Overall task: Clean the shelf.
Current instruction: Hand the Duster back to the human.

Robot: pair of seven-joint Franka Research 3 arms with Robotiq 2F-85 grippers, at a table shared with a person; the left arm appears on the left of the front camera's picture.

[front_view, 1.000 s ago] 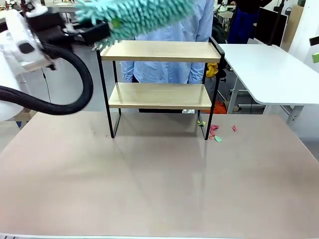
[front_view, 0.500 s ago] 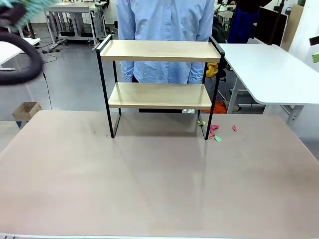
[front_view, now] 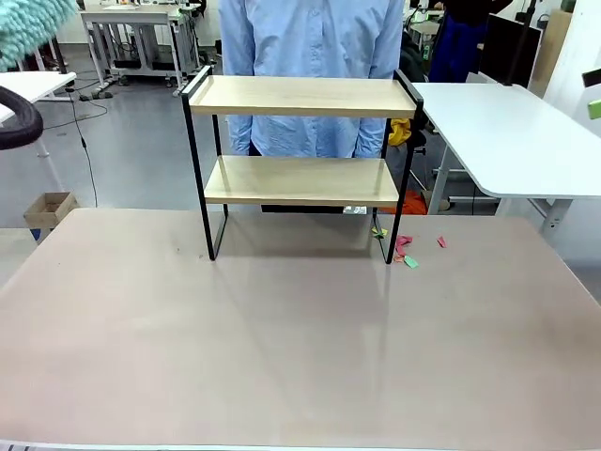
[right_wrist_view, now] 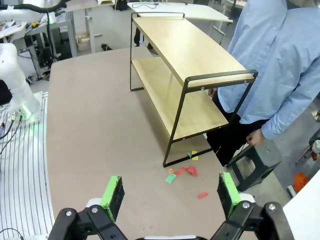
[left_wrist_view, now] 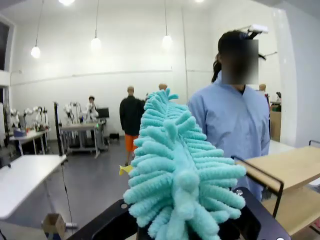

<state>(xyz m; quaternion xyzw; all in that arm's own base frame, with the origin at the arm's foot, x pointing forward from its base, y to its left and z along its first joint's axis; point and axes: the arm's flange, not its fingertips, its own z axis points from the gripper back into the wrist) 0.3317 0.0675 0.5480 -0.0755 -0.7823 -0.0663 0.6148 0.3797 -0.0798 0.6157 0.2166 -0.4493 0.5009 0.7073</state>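
The shelf [front_view: 300, 150] stands at the far side of the table, two light wooden boards in a thin black frame, both boards bare. It also appears in the right wrist view as the shelf [right_wrist_view: 185, 55] seen from its end, and its top corner [left_wrist_view: 285, 167] shows at the right of the left wrist view. A teal fluffy duster [left_wrist_view: 175, 170] rises from my left gripper [left_wrist_view: 185, 227], which is shut on it. The duster's tip [front_view: 28, 28] shows at the top left of the front view, well left of the shelf. My right gripper [right_wrist_view: 170, 192] is open, high above the table's right end.
Small coloured paper scraps [front_view: 404, 249] lie on the table by the shelf's right foot, also seen as scraps [right_wrist_view: 182, 172]. A person in a light blue shirt [front_view: 310, 56] stands behind the shelf. A white side table [front_view: 507, 132] stands at the right.
My left arm has swung the duster away from over the shelf's top board to the far upper left of the front view. The shelf and scraps have not moved.
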